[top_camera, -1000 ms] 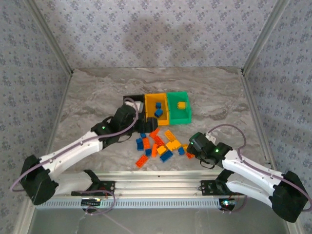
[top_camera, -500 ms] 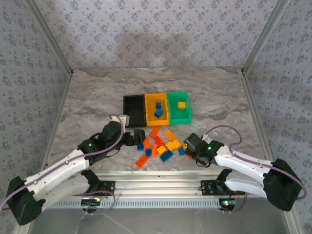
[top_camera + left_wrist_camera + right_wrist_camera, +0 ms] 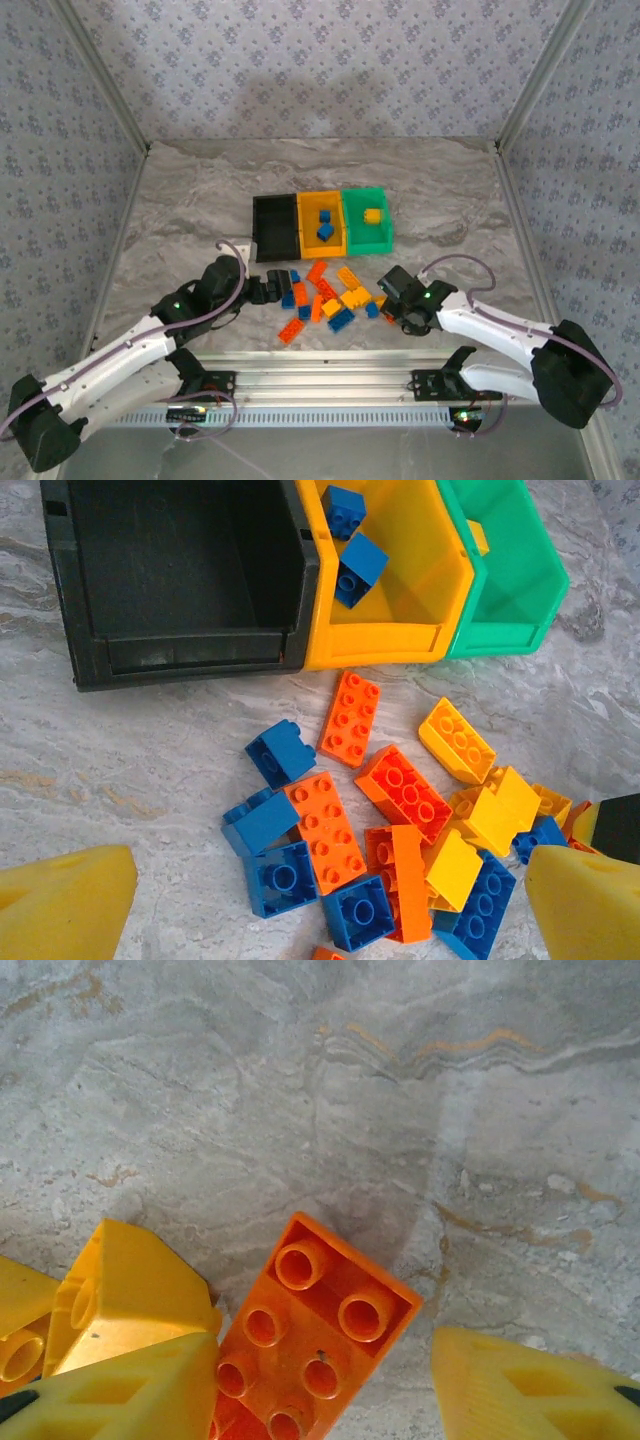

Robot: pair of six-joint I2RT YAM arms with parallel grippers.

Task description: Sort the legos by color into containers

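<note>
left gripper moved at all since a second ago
Yes. The left gripper has drawn back nearward, from over the black rectangular plastic bin to the marble tabletop just in front of it.

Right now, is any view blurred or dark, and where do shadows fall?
Top external: sharp, evenly lit, soft shadow on the back wall. Left wrist: legos sharp, black bin dark inside, jaws soft at the bottom corners. Right wrist: orange lego sharp, faint shadow on the table.

3 bins (image 3: 380,645): 1 black, 1 yellow-orange, 1 green. 2 blue bricks (image 3: 360,568) in yellow-orange one, 1 yellow brick (image 3: 372,215) in green. Loose bricks (image 3: 325,830) on table (image 3: 120,740): approx. 6 blue, 6 orange, 4-5 yellow.
</note>
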